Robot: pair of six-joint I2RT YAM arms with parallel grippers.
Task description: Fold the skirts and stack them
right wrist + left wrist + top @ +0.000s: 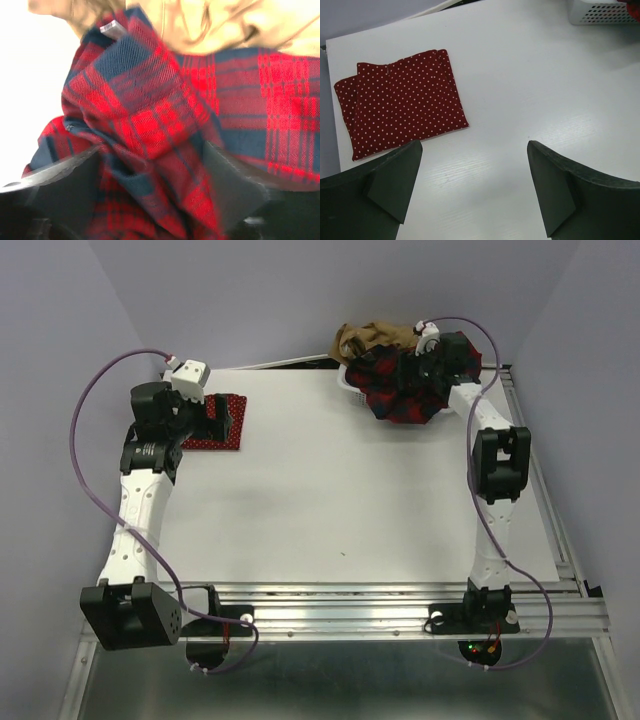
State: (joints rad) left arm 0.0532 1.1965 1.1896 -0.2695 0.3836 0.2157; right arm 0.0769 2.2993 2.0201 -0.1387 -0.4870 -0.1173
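Left tool (472, 167) wide, nothing between fingers, above bare desk (530, 90) just beside dotted skirt (402, 107). Dotted skirt folded flat at far-left corner, its left edge close to desk's left edge. Right tool (155, 165) wide, plaid skirt (165, 115) bunched between fingers, at far-right corner over basket (600, 12). Tan skirt (215, 22) heaped behind plaid, touching it. Broad bare desk between arms.
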